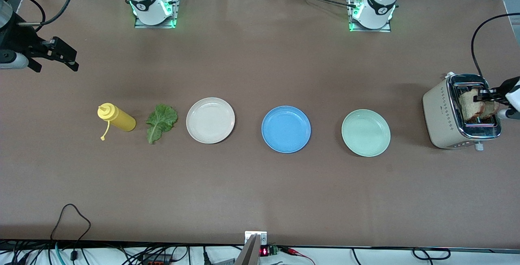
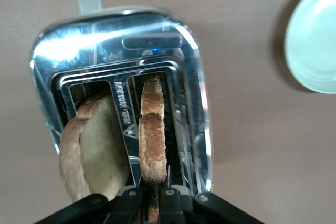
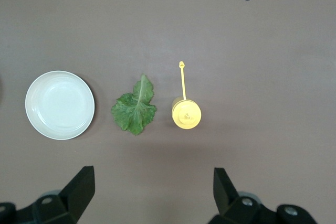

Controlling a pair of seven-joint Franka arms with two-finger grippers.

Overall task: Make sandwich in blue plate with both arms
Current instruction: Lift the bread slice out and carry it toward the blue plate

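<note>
The blue plate [image 1: 286,129] lies empty at mid-table. A green lettuce leaf [image 1: 161,122] lies on the table toward the right arm's end; it also shows in the right wrist view [image 3: 135,107]. A cream toaster [image 1: 443,114] with a chrome top stands at the left arm's end and holds two toasted bread slices [image 1: 471,105]. My left gripper [image 2: 155,203] is over the toaster [image 2: 121,40], shut on the edge of one slice [image 2: 153,129] that stands in its slot. The other slice [image 2: 97,145] leans in the neighbouring slot. My right gripper [image 1: 65,55] is open and empty, up above the table at the right arm's end.
A cream-white plate [image 1: 210,120] lies between the lettuce and the blue plate. A pale mint-green plate [image 1: 365,132] lies between the blue plate and the toaster. A yellow squeeze bottle [image 1: 115,119] lies beside the lettuce. A black cable [image 1: 75,216] loops onto the table's near edge.
</note>
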